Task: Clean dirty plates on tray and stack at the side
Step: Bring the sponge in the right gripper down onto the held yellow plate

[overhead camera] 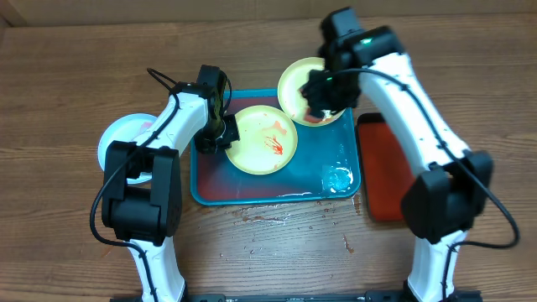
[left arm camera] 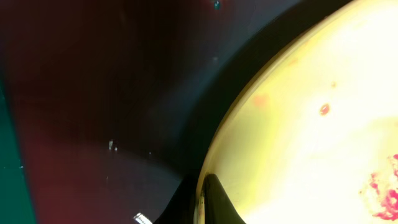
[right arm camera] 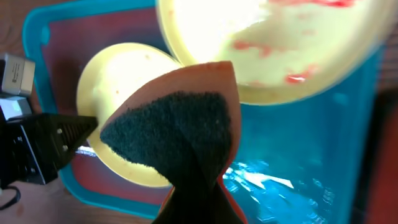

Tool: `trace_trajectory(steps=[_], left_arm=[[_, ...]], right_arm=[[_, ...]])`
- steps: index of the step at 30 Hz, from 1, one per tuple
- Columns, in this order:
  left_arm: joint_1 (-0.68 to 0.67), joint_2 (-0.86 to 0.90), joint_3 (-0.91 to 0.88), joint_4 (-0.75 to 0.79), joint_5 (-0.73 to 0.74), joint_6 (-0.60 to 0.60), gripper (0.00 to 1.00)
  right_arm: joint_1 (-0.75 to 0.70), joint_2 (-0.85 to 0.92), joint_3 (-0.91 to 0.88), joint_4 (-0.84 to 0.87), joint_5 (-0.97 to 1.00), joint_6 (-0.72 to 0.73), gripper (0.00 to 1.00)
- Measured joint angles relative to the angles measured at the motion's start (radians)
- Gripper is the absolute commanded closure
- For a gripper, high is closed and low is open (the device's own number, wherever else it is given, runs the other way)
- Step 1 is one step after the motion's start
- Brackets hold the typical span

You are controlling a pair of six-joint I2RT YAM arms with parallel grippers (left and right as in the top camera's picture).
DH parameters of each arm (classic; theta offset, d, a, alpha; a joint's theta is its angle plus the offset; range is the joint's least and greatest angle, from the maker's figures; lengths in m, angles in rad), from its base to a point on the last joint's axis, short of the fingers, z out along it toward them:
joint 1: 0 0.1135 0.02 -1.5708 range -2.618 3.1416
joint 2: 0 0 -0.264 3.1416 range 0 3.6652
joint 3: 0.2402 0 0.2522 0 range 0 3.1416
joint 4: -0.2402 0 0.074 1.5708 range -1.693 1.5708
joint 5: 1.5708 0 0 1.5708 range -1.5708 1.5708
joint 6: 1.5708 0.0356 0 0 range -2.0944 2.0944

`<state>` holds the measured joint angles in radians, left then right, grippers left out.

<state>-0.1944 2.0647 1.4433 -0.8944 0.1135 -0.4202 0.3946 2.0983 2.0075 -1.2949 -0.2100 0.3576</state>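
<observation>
The wiping step is being set up, by my reading, and no plate on the tray (overhead camera: 195,180) looks cleaned yet. The left gripper (overhead camera: 216,138) is clenched on the left rim of the centre plate (overhead camera: 264,126), a pale yellow plate lying flat in the tray with a red sauce smear (overhead camera: 275,144) on its face. The left wrist view shows one of its fingers (left arm camera: 214,199) pressed on that rim. The right gripper (overhead camera: 323,99) is clamped on a folded scouring sponge (right arm camera: 180,134), dark green face outward, and hovers over the far plate (overhead camera: 295,84). That second yellow plate sits at the tray's far right corner and overlaps the rim. It carries red smears too. I cannot tell whether the sponge touches it. A light blue plate (overhead camera: 117,138) rests on the bench (overhead camera: 67,67) left of the tray, half hidden by the left arm.

The next move calls for bringing the sponge flat onto a smeared face and scrubbing across the sauce. The left grip on the rim has to hold the centre plate from sliding, and the far plate, unheld at the tray's edge, may shift under pressure.
</observation>
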Motion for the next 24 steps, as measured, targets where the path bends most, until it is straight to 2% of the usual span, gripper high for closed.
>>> trace_trajectory(steps=[11, 24], left_arm=[[0.000, 0.000, 0.000, -0.055, 0.010, 0.005, 0.95], [0.013, 0.000, 0.000, -0.083, 0.021, 0.050, 0.96]], right_arm=[[0.150, 0.159, 0.000, 0.153, -0.017, 0.053, 0.96], [0.171, 0.291, -0.001, 0.153, 0.105, 0.087, 0.96]])
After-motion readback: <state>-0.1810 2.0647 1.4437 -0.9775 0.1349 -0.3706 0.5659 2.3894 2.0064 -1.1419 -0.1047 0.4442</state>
